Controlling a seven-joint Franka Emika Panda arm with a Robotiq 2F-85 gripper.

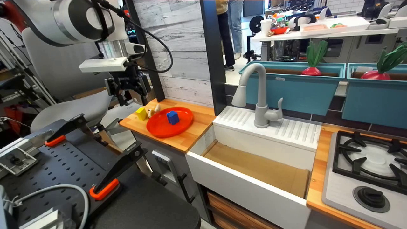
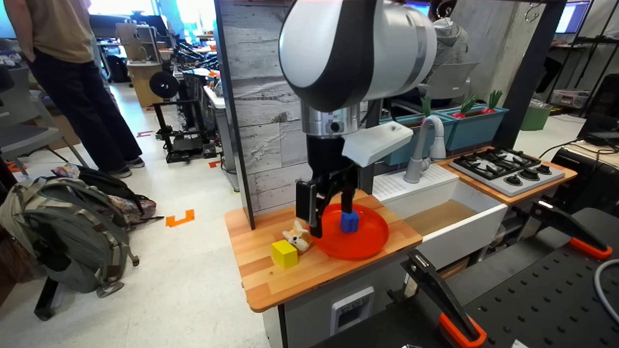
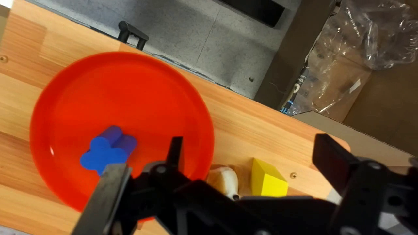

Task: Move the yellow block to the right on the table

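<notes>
1 yellow block [image 2: 284, 254] lies apart below the gripper [image 2: 331, 218].

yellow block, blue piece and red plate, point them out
Yellow block [image 2: 285, 254], in an exterior view: middle of its visible body.
Blue piece [image 3: 106, 153], in the wrist view: its lobed end face.
Red plate [image 3: 122, 93], in the wrist view: bare inner surface.

Low in the wrist view, the tool [image 3: 250, 151] — cut off by the bottom edge — hides parts of the toy [image 3: 224, 178] and plate [image 3: 130, 91].
</notes>
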